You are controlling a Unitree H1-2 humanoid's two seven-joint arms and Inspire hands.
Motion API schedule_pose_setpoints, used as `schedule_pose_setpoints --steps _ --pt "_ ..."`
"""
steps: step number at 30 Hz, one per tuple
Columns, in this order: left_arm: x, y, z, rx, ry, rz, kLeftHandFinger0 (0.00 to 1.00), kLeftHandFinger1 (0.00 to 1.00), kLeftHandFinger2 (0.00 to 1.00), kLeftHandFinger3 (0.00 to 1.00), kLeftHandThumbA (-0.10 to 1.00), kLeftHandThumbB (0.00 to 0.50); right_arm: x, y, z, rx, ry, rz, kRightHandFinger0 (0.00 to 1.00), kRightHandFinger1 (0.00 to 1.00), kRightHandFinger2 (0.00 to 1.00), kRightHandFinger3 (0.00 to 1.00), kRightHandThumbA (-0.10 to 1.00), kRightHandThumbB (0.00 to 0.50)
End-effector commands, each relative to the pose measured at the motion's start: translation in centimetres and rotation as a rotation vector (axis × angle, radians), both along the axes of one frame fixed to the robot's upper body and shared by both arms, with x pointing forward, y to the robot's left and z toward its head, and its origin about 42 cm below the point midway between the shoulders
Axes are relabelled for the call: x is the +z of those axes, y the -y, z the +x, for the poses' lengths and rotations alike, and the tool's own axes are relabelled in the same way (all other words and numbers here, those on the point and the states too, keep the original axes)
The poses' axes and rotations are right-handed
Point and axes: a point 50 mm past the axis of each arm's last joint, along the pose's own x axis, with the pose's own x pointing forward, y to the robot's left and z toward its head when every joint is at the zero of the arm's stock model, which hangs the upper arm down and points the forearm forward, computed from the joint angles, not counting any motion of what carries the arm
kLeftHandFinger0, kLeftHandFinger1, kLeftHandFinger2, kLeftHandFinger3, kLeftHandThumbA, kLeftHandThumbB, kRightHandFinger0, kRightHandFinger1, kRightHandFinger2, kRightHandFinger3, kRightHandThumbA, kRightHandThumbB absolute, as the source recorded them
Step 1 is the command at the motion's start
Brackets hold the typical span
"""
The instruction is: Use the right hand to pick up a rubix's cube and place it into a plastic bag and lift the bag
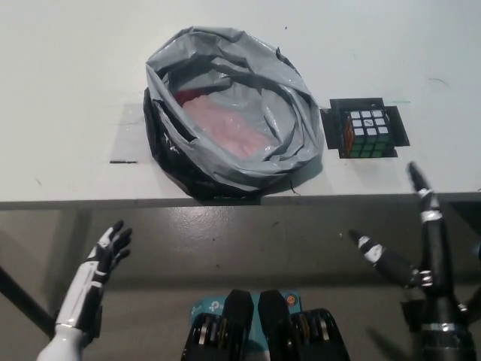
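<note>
Pre-grasp step: R hand [421, 248] above surface [68, 90] edge, fingers wide, empty; cube [367, 132] on black mat right of bag [233, 113], untouched; L hand [101, 267] idle, low left, fingers apart; next: reach fwd over cube.

the white table [68, 68] fills the upper half of the frame, evenly and fairly brightly lit, with no hard glare. the grey plastic bag [233, 113] shows soft sheen along its crumpled rim, and its black underside sinks into deep shadow at the table edge. the lower half, the floor, is much dimmer with a dull reflection near the middle. focus is moderate overall; fine detail on the rubik's cube [367, 133] looks slightly soft, perhaps from compression.
</note>
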Motion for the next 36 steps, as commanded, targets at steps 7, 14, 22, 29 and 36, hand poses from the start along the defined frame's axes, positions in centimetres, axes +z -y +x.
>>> schedule_pose_setpoints --steps 7,14,22,29,36 --pt "1.4 0.6 0.5 -0.061 0.065 -0.011 1.0 1.0 1.0 1.0 1.0 0.245 7.2 0.5 5.8 -0.134 0.125 -0.046 1.0 1.0 1.0 1.0 0.81 0.208" --pt "1.0 0.4 0.3 -0.062 0.054 -0.014 1.0 1.0 1.0 1.0 1.0 0.221 9.8 -0.1 11.9 -0.167 0.059 0.008 1.0 1.0 1.0 1.0 0.89 0.319" --pt "0.8 0.3 -0.1 -0.052 0.055 -0.025 1.0 1.0 1.0 1.0 1.0 0.208 12.4 -2.5 16.8 -0.14 -0.01 0.019 1.0 1.0 1.0 1.0 0.91 0.385" --pt "0.8 0.1 -0.3 -0.038 0.044 -0.028 1.0 1.0 1.0 1.0 1.0 0.203 12.9 -4.4 19.7 -0.143 -0.103 0.029 1.0 1.0 1.0 1.0 0.91 0.448" --pt "0.6 0.0 -0.5 -0.033 0.05 -0.011 1.0 1.0 1.0 1.0 1.0 0.197 11.3 -4.8 20.7 -0.187 -0.143 -0.02 1.0 1.0 1.0 1.0 0.9 0.455"
